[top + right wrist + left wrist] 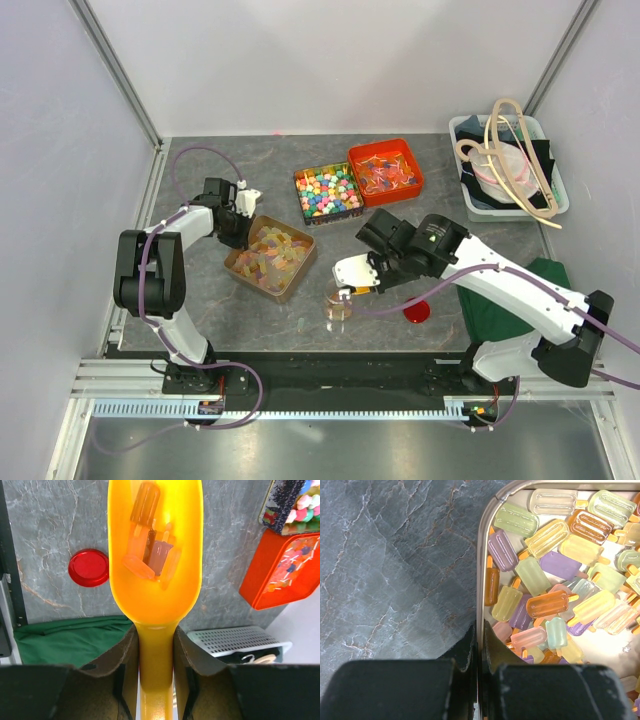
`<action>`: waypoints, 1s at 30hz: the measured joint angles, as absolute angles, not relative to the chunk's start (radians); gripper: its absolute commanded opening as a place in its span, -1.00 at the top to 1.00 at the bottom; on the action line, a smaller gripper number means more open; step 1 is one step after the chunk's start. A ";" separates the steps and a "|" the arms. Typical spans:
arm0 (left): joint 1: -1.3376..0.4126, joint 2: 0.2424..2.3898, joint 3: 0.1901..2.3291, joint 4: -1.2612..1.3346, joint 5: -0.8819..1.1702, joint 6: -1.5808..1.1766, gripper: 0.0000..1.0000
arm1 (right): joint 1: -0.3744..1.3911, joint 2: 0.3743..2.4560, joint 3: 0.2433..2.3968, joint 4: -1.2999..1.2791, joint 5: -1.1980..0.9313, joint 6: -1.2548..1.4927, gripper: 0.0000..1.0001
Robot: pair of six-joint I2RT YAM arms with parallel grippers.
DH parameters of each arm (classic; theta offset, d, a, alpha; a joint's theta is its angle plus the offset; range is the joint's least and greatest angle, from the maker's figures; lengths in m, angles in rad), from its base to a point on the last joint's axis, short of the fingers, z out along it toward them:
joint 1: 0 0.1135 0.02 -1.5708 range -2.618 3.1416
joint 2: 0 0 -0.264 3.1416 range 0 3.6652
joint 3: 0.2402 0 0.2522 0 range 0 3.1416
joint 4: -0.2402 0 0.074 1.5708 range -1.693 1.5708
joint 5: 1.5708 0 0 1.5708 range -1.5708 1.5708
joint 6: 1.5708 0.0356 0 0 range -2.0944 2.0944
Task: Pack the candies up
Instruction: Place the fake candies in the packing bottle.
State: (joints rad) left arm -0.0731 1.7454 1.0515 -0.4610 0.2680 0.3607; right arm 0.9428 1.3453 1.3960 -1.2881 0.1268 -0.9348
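The left gripper [480, 647] pinches the rim of the tin [482, 555], while the right gripper [156, 650] clamps a yellow scoop [155, 597] holding a few candies [150, 555].

My left pincer [479, 645] is covering the near stretch of the rim of the tin [481, 580], the tin is running off the right edge, and the tip and handle of the scoop [150, 607] are running past the top and bottom edges.

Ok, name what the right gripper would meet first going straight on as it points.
The right gripper clamps the scoop; that leads, likely into the clear jar beneath. Depth unclear.
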 measured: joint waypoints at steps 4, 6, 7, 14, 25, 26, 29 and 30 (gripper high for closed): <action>-0.073 1.745 1.052 -0.461 0.268 0.361 0.96 | 0.973 1.357 1.409 -1.299 0.165 -0.940 1.00; -0.073 1.745 1.052 -0.461 0.268 0.361 0.97 | 0.989 1.363 1.412 -1.300 0.187 -0.941 1.00; -0.073 1.745 1.052 -0.461 0.268 0.361 0.97 | 0.995 1.364 1.412 -1.300 0.194 -0.942 1.00; -0.073 1.745 1.052 -0.461 0.269 0.361 0.97 | 1.026 1.383 1.413 -1.303 0.256 -0.951 1.00; -0.072 1.745 1.051 -0.461 0.271 0.361 0.96 | 1.051 1.403 1.446 -1.310 0.327 -0.966 1.00; -0.071 1.746 1.051 -0.461 0.272 0.361 0.97 | 1.053 1.406 1.449 -1.311 0.331 -0.966 1.00; -0.069 1.746 1.051 -0.460 0.273 0.361 0.97 | 1.059 1.416 1.461 -1.314 0.339 -0.966 1.00; -0.069 1.746 1.051 -0.460 0.274 0.361 0.97 | 1.059 1.419 1.466 -1.314 0.343 -0.967 1.00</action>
State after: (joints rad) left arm -0.0689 1.7458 1.0512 -0.4599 0.2741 0.3611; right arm 1.0588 1.4189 1.4662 -1.3144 0.3428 -0.9672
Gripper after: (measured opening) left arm 0.033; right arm 0.349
